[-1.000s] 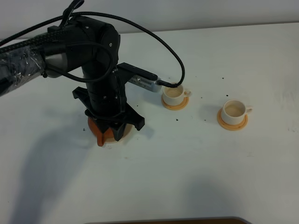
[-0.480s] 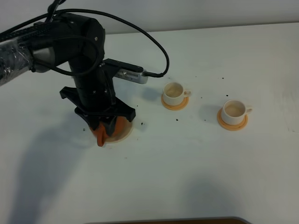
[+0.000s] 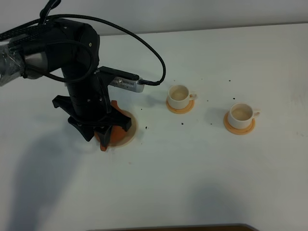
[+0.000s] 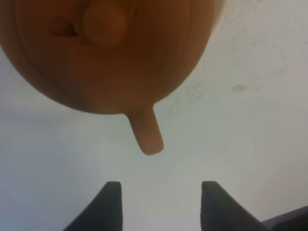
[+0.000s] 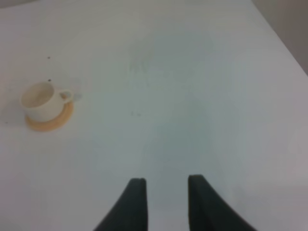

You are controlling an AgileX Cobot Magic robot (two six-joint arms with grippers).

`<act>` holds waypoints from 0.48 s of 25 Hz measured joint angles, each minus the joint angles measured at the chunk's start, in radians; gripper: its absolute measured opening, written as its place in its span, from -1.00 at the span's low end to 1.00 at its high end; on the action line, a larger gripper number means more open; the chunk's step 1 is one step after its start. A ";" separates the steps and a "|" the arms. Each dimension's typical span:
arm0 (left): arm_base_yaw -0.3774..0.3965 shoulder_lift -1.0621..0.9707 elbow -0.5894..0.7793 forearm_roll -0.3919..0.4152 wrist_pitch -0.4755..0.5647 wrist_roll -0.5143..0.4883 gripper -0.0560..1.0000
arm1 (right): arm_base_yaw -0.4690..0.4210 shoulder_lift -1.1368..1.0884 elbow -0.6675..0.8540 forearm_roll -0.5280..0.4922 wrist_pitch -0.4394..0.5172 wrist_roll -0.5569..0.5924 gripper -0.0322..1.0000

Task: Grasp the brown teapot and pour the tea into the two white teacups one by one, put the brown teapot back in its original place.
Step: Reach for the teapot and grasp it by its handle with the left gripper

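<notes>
The left hand (image 4: 160, 192) had drawn back, spread apart and empty, the brown teapot (image 4: 110, 53) just ahead on its tan disc (image 3: 129, 131); the task looked finished.

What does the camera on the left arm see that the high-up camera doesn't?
Only the left wrist view: the lid knob of the brown teapot, and the left gripper with its jaws open and nothing between them.
Only the high view: the two white teacups on their orange coasters, the pale disc under the teapot, and the big black arm.
Both: the teapot and the stubby piece sticking out of its side.
</notes>
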 joint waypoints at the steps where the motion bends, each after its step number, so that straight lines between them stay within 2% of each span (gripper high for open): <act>1: 0.000 0.007 0.000 0.001 0.000 -0.001 -0.10 | 0.000 0.000 0.000 0.000 0.000 0.000 -0.47; 12: 0.000 0.041 0.000 0.007 0.000 -0.083 -0.10 | 0.000 0.000 0.000 0.000 0.000 -0.001 -0.47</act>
